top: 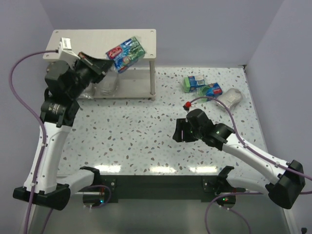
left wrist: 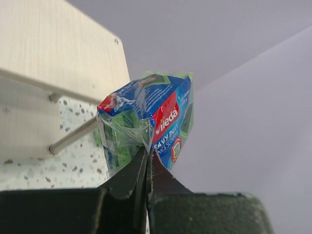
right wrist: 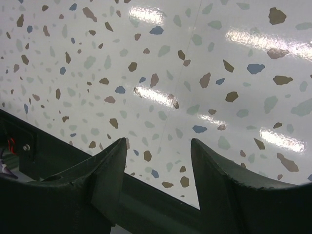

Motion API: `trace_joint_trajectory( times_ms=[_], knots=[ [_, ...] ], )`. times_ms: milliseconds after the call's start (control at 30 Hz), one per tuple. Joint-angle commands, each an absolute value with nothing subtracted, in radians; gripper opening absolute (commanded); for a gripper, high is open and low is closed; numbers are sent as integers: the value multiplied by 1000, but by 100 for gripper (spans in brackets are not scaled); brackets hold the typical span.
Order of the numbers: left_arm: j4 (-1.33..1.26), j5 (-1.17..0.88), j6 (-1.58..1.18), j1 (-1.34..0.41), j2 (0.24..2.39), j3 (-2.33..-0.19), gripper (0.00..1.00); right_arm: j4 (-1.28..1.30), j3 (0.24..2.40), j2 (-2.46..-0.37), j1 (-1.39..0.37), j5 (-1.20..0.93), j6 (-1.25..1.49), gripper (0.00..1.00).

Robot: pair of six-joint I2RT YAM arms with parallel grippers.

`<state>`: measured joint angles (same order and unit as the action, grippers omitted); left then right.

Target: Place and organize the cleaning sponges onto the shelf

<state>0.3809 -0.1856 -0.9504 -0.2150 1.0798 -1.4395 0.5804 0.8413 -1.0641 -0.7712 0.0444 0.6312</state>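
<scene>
My left gripper [top: 108,63] is shut on the wrap edge of a green sponge pack [top: 126,53] with a blue-red label and holds it tilted over the right part of the shelf's top board [top: 97,41]. In the left wrist view the pack [left wrist: 146,117] hangs from my pinched gripper [left wrist: 147,152]. A clear plastic container [top: 108,85] lies on the lower board. Two more green packs [top: 196,83] [top: 212,89] and a silvery-grey scourer [top: 231,98] lie on the table at the right. My right gripper [top: 178,132] is open and empty above the table's middle; it also shows in the right wrist view [right wrist: 158,144].
The shelf stands at the back left against the wall. The speckled tabletop [top: 136,136] lies between the arms. The dark front rail [right wrist: 161,204] of the table shows under my right fingers.
</scene>
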Motion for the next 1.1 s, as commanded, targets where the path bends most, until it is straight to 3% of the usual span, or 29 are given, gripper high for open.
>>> trace_joint_trajectory(
  times_ms=[0, 233, 400, 633, 1067],
  knots=[
    [465, -134, -960, -140, 1170, -1630, 0, 577, 884, -1046, -767, 14, 607, 58],
    [446, -210, -1115, 186, 1327, -1761, 0, 565, 887, -1025, -767, 2, 603, 57],
    [372, -282, -1230, 345, 1402, -1737, 0, 569, 879, -993, -769, 3, 595, 57],
    [308, -333, -1311, 405, 1489, -1743, 0, 583, 879, -970, -767, 2, 581, 57],
    [207, -232, -1399, 434, 1532, -1690, 0, 586, 887, -960, -767, 2, 578, 57]
  ],
)
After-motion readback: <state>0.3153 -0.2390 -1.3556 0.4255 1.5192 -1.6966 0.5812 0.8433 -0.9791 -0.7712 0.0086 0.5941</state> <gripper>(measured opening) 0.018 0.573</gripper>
